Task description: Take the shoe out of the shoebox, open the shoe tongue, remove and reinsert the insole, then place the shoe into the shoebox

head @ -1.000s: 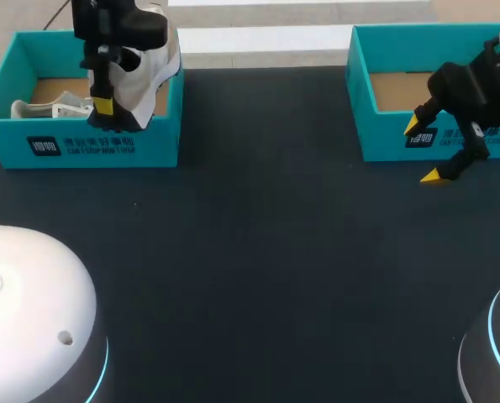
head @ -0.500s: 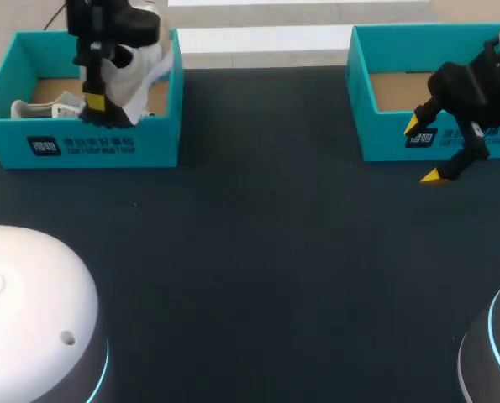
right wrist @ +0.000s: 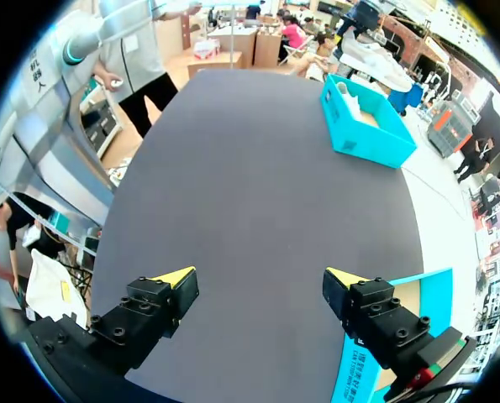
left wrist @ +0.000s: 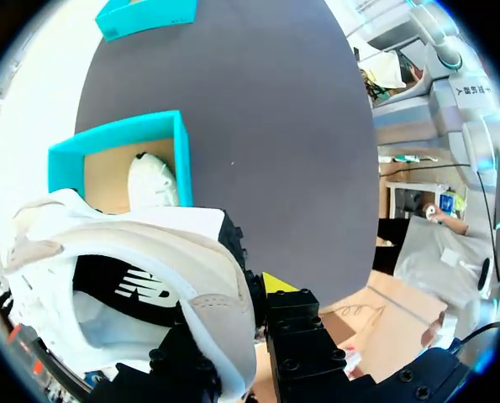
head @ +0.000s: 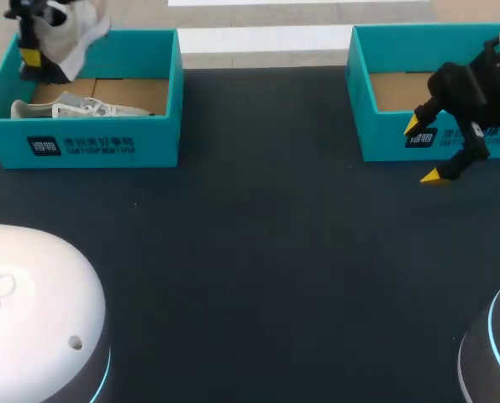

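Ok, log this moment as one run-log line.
left gripper: shut on white sneaker, held above left shoebox | second sneaker: lying in that box | right gripper: open, before right shoebox

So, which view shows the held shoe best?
The left wrist view: the shoe fills its lower left part, close up, its side and opening clear. The head view catches only part of it at the corner, above the box. The right wrist view shows it far off and small.

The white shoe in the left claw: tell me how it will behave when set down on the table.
The shoe is probably light: the left claw carries it by one pinched edge of the upper. That soft upper looks likely to fold and let it swing. Set down off level, it may tip over.
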